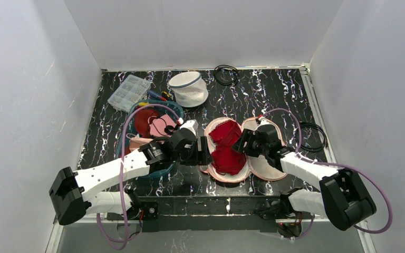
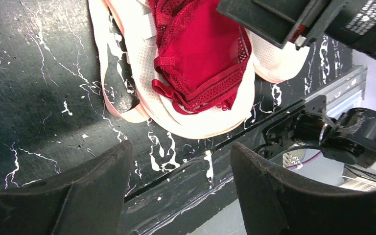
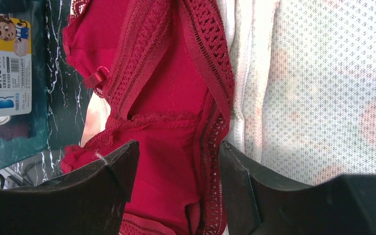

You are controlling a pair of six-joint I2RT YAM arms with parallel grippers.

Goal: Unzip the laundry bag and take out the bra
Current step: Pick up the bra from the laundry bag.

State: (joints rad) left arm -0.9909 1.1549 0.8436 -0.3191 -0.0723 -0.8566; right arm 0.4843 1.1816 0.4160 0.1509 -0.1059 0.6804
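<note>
Laundry bag point(image 1: 266, 169), white mesh with pink trim, lies unzipped at tabletop point(image 1: 295, 95) centre, two halves spread flat like clamshell. Left of it: teal basin point(image 1: 175, 107) holding red and pink garments. Second white mesh bag point(image 1: 189, 88), blue-grey rim, stands at back, well apart. Left tool point(image 2: 178, 154) just beside open bag's left edge, fingers spread, nothing between them. Red lace bra point(image 1: 227, 150) sits in bag's left half. Right tool point(image 3: 178, 147) over bag, fingers spread above bra fabric; contact cannot be told.
</note>
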